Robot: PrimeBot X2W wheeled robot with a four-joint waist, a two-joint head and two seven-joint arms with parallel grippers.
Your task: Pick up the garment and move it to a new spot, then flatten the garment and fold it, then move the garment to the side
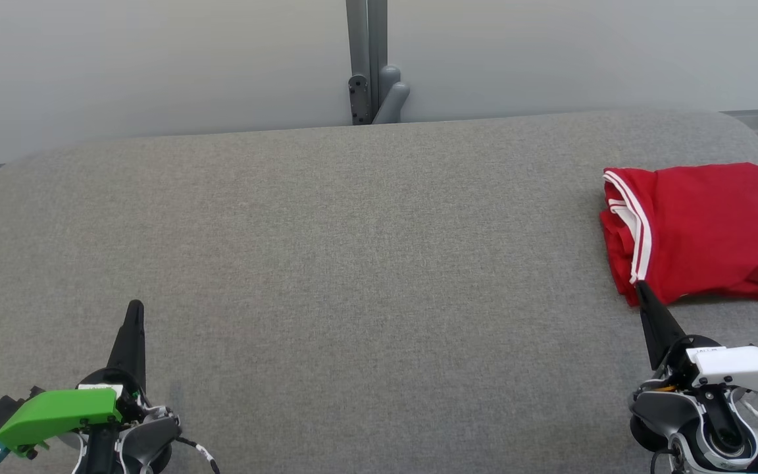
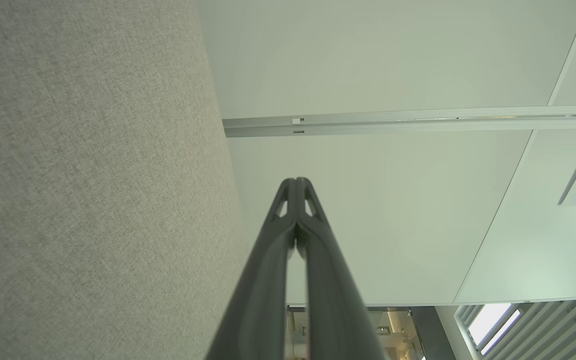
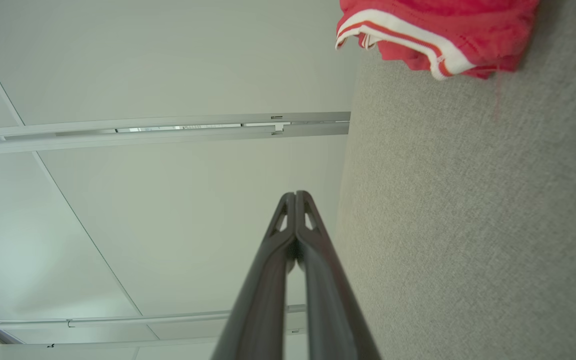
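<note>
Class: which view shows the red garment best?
Head view: the folded red garment shows almost whole on the grey surface. The right wrist view catches its white-striped end; the left wrist view faces surface and wall.

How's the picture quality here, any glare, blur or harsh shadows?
Head view: soft, even light, sharp; the red garment casts just a thin shadow on its near edge. Left wrist view: left pincer blurs toward the lens; bright window at lower right. Right wrist view: right pincer equally soft near the lens.
</note>
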